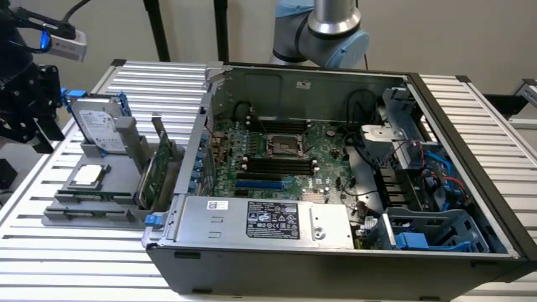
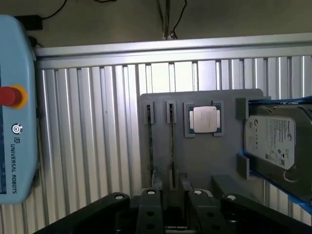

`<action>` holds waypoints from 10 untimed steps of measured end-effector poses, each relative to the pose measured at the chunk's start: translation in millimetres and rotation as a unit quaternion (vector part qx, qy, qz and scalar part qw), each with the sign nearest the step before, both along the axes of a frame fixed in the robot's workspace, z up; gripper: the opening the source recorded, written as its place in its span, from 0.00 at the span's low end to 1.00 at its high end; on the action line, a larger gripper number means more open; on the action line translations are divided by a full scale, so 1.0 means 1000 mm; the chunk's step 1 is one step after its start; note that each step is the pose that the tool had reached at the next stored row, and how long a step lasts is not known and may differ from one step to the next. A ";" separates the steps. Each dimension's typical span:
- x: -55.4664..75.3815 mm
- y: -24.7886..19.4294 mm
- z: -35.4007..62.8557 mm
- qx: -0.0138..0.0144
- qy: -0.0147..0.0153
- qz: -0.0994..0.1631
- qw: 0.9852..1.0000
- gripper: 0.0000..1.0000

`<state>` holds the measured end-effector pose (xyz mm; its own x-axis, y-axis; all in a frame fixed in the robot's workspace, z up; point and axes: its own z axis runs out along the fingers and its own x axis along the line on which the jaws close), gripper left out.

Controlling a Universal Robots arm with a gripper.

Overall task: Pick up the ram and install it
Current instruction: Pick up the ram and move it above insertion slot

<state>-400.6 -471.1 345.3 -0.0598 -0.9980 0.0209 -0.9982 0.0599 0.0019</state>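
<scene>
Two thin green ram sticks (image 2: 149, 141) stand on edge side by side in the slots of a grey holder (image 2: 204, 165), seen from above. My gripper (image 2: 170, 214) hangs over the holder's near edge, just short of the sticks and apart from them. In the exterior view the gripper (image 1: 34, 126) is a black block above the holder (image 1: 84, 214) at that view's left. The open computer case (image 1: 336, 251) lies to the right, its motherboard showing black memory slots (image 1: 273, 167).
On the holder sit a silver CPU (image 2: 204, 119), a hard drive with blue rails (image 2: 273, 141) and an upright green expansion card (image 1: 160, 170). A teach pendant (image 2: 14, 107) lies beside the holder. The case's power supply (image 1: 260, 220) and drive cages (image 1: 428, 226) border the motherboard.
</scene>
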 end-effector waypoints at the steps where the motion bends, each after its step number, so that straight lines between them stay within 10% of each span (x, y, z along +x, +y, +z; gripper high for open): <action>1: 0.000 -0.0006 -0.0013 0.000 0.000 0.000 1.000 1.00; 10: 0.001 -0.0051 -0.0175 0.000 0.001 0.000 1.000 1.00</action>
